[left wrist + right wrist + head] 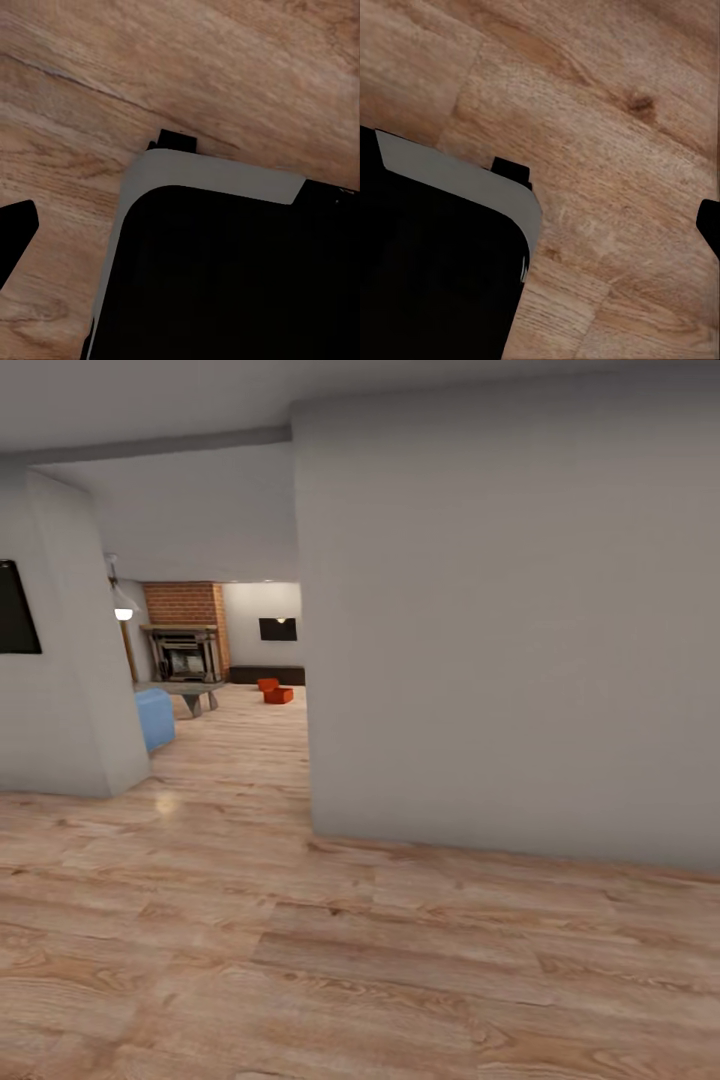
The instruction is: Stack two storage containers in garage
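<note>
Standing in the hallway; two orange bins point(275, 691) sit far off on the living-room floor point(240, 745). Finger state cannot be told. Steer left past the wall corner point(305, 760).

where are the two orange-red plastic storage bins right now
In the head view, the two orange-red plastic bins sit far down the passage on the light wood floor, before the low dark bench.

Light wood plank floor point(300, 960) spans the near area. A white wall point(510, 620) blocks the right side. Through the opening, far: brick fireplace point(185, 635), grey coffee table point(190, 690), blue sofa point(153, 718) at left, lit lamp point(123, 613), low dark bench point(266, 675).
</note>
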Robot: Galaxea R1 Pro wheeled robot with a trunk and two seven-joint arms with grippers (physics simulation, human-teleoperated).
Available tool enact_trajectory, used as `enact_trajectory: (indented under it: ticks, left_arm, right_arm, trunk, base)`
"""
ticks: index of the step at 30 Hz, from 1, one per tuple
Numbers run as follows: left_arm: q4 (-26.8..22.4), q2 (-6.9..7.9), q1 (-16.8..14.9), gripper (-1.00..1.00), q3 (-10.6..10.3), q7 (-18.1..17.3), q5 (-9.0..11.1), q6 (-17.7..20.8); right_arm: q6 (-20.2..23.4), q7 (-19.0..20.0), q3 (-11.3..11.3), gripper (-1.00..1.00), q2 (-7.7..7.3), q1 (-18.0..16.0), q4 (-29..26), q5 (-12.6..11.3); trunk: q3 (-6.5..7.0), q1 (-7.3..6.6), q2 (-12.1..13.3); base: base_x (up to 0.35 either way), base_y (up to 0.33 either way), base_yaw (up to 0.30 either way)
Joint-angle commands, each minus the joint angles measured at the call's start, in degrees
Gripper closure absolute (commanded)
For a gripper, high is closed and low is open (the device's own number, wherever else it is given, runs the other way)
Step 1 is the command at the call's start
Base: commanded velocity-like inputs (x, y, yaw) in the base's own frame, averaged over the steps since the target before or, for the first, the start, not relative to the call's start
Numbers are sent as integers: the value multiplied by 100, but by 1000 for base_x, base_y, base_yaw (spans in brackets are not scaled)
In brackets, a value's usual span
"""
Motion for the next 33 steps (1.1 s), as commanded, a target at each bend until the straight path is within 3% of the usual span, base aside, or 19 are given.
enact_trajectory:
  ticks: [1,33]
  left_arm:
    - [-11,-4,0,-100,3,8,60,24]
    - [-11,-9,0,-100,0,8,60,17]
  right_arm:
    - [-34,-12,47,-100,2,-7,18,-30]
    - [-34,-13,35,-100,-10,-7,18,-77]
  trunk:
    - [-6,3,-3]
    - [-6,3,-3]
  base:
    - [324,0,273]
    - [324,0,287]
